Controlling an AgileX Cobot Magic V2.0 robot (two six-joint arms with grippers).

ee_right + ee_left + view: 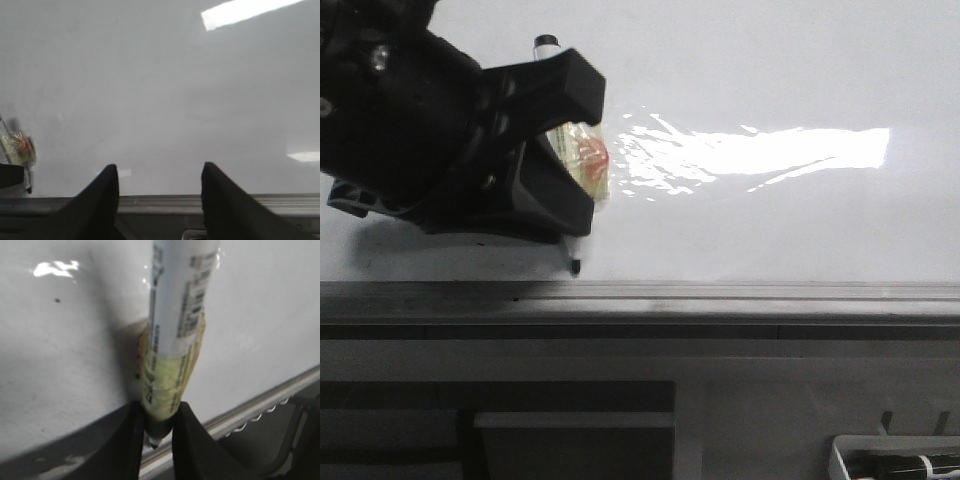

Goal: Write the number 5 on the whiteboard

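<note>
Front: left gripper (555,160) at left, over whiteboard (770,80), clamped on marker (582,165). Marker wrapped in yellowish tape mid-body, cap end poking out far side, dark tip (574,268) pointing near, just beside rail (720,295); tip touching board or not: cannot tell. Board glossy, bright glare right of gripper. No 5 visible on board. Tray (895,462) at near right with a dark pen inside. Right gripper not in this view.

Left wrist: fingers (192,440) closed on taped lower part of marker (177,315), one either side. White barrel with printed label running away from fingers. Tip (155,442) sitting between fingers, over rail (260,402) edge. Board (60,365) behind, small dark speck (57,301), glare patch far corner. No drawn line seen.

Right wrist: right gripper (160,190) apart, nothing between fingers (97,200). Hovering near rail (160,202), facing bare board (160,90). Taped marker (19,150) and part of left gripper (10,175) at left edge, well apart from right gripper. Glare strip far right. No 5 here either.
</note>
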